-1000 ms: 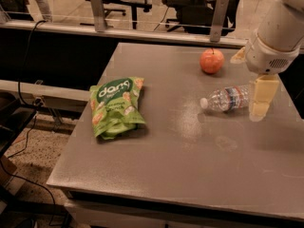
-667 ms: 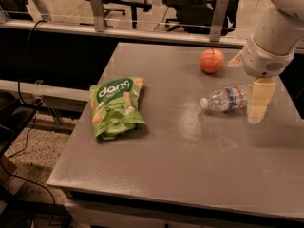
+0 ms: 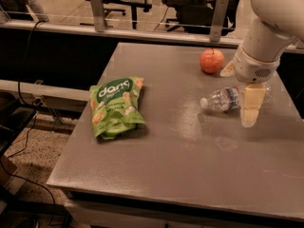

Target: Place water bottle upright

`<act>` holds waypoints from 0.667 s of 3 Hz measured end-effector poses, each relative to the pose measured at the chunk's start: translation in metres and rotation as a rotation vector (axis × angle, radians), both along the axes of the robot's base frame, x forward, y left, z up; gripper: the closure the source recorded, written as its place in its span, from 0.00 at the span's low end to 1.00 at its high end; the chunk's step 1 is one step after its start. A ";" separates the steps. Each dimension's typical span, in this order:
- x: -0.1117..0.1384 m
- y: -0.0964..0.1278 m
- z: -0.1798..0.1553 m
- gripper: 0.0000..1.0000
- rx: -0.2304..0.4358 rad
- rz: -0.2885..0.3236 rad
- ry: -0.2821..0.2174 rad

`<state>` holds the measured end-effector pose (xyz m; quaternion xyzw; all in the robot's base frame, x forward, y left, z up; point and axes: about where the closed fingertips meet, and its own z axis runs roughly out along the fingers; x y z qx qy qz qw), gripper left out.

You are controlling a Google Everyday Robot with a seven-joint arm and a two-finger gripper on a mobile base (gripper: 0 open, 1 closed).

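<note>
The water bottle (image 3: pixel 224 99) lies on its side on the grey table (image 3: pixel 180 165), right of centre, white cap pointing left, its label band near the middle. My gripper (image 3: pixel 250 112) hangs from the white arm at the right, just over the bottle's right half. One cream finger (image 3: pixel 251 104) points down in front of the bottle's base end and hides part of it.
An orange-red apple (image 3: pixel 212 61) sits just behind the bottle. A green snack bag (image 3: pixel 115 107) lies on the table's left part. Metal posts, a rail and office chairs stand behind the table. The right edge of the table is close to the arm.
The arm has shifted slightly left and down toward the bottle. The bottle, apple and bag have not moved.
</note>
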<state>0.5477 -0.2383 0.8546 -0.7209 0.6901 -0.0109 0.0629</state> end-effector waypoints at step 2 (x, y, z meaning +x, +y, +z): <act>0.009 -0.002 -0.013 0.18 0.004 0.010 0.048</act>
